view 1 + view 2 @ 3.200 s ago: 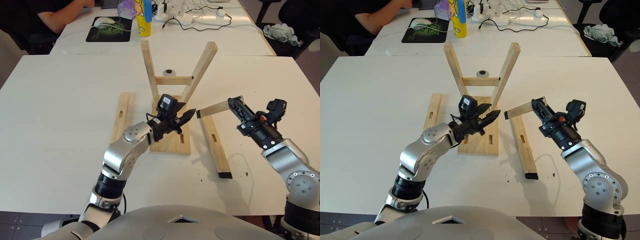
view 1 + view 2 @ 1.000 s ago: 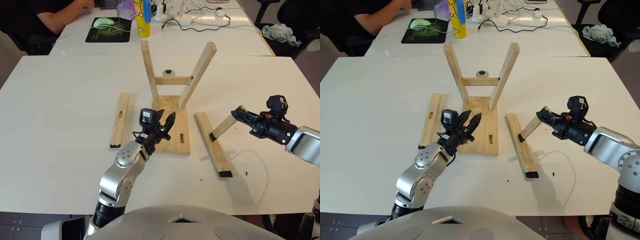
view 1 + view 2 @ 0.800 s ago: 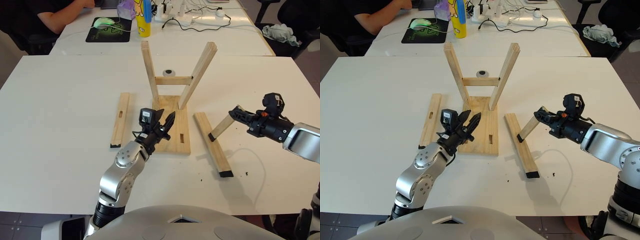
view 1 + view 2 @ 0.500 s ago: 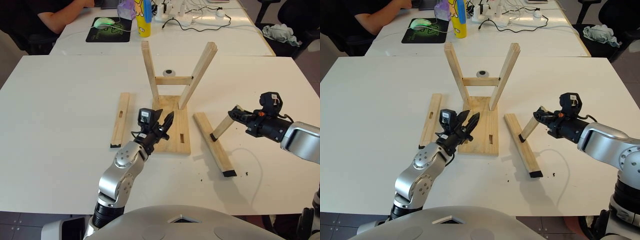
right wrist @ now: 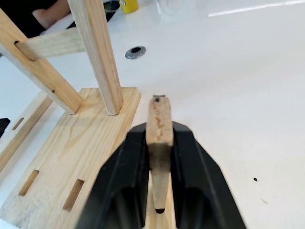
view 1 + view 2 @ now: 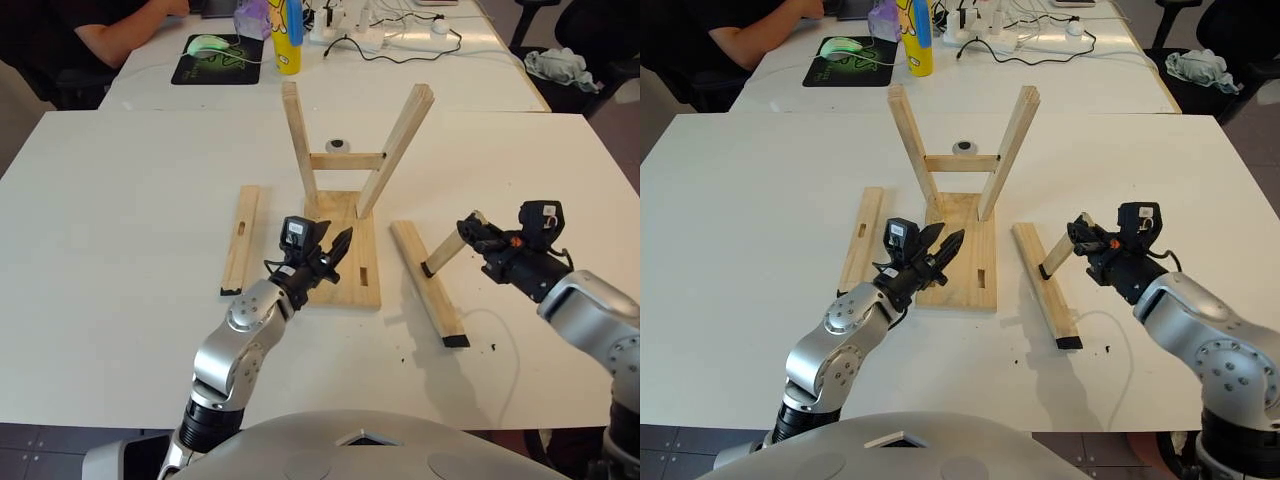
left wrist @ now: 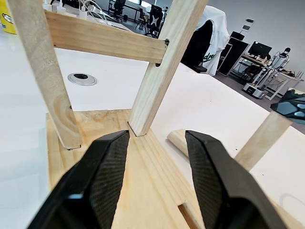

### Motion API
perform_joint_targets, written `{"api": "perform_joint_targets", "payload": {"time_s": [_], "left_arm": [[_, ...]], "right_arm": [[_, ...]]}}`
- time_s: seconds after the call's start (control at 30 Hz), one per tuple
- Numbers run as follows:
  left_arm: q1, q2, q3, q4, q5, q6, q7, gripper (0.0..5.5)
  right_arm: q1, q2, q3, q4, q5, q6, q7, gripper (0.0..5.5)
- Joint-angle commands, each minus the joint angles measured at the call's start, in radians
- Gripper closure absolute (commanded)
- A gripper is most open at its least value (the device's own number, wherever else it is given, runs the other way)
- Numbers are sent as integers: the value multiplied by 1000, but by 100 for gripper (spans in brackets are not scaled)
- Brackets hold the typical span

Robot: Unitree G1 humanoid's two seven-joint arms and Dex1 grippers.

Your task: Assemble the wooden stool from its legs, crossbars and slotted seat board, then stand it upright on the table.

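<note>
One crossbar (image 6: 447, 245) — aslant, low end leftward

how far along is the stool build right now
Done: two legs joined by a crossbar stand in the seat board. In hand: the right gripper holds a second crossbar, its lower end by a loose leg on the table; the left gripper hovers open over the board. Left: that leg, another loose leg, then standing the stool upright.

Head stereo pair looks forward and down over the table (image 6: 120, 200), arms entering at 7 and 4 o'clock. Low, close wrist cameras: left gripper (image 7: 156, 136) aims toward 1 o'clock, right gripper (image 5: 159, 131), clamping a crossbar (image 5: 159, 117), toward 10 o'clock; both frame the seat board (image 5: 71, 157) and upright legs (image 7: 164, 67).
</note>
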Motion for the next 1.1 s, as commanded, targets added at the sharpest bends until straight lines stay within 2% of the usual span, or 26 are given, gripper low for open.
{"api": "perform_joint_targets", "payload": {"time_s": [0.03,0.23,0.4,0.57,0.77,1.1], "left_arm": [[-36,28,3,10,-13,35,-40,333],[-67,58,12,14,-25,69,-81,333],[-90,71,6,24,-25,81,-99,333],[-131,76,3,49,-29,88,-125,333],[-127,64,-1,54,-22,81,-117,333],[-109,13,-4,77,4,21,-56,333]], "right_arm": [[75,90,115,56,-234,-229,140,506],[85,169,235,123,-473,-433,204,506],[15,202,298,192,-618,-488,190,506],[-6,247,310,251,-692,-509,178,506],[-129,246,344,344,-716,-379,198,506],[-423,185,373,456,-672,11,276,506]]}}
